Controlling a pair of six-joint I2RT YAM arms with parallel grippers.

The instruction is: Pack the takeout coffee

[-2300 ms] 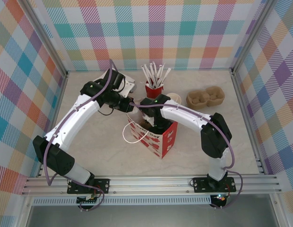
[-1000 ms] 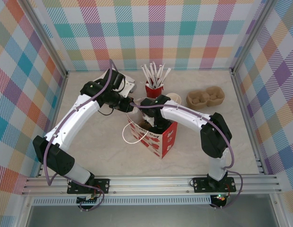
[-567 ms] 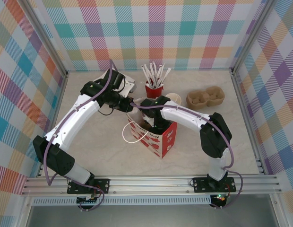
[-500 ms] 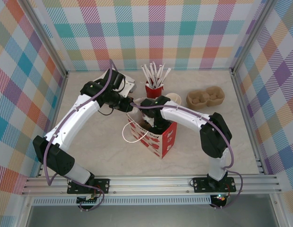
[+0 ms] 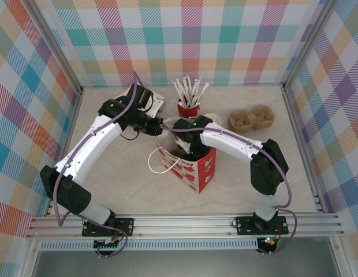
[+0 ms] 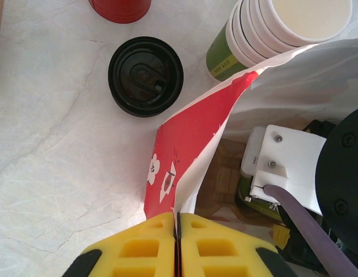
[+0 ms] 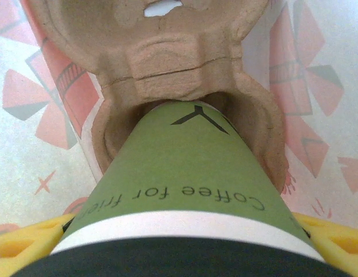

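Overhead, two robot arms meet over a red paper bag (image 5: 190, 167) that stands open in the middle of a pale table (image 5: 121, 190). The left hand (image 6: 176, 222) is closed on the bag's upper edge. Its yellow fingers (image 6: 138, 248) pinch the paper and hold the mouth open.

The right hand (image 7: 179, 242) reaches down inside the bag and grips a green coffee cup (image 7: 179, 173) with a dark lid, a yellow finger on either side of it. The cup's base sits at the mouth of one pocket of a brown cardboard carrier (image 7: 185, 63) in the bottom of the bag. Whether the cup has reached the bottom of the pocket cannot be told.

On the table just behind the bag are a loose black lid (image 6: 145, 76), a stack of empty cups (image 6: 271, 23) and a red cup (image 5: 189, 108) of white sticks. A second carrier (image 5: 251, 119) sits further right.

The step in hand looks like seating the cup in the carrier pocket. The next move probably calls for a straight push down until the cup sits firm. The right hand would then open and rise clear without snagging the paper, while the left hand holds the bag open
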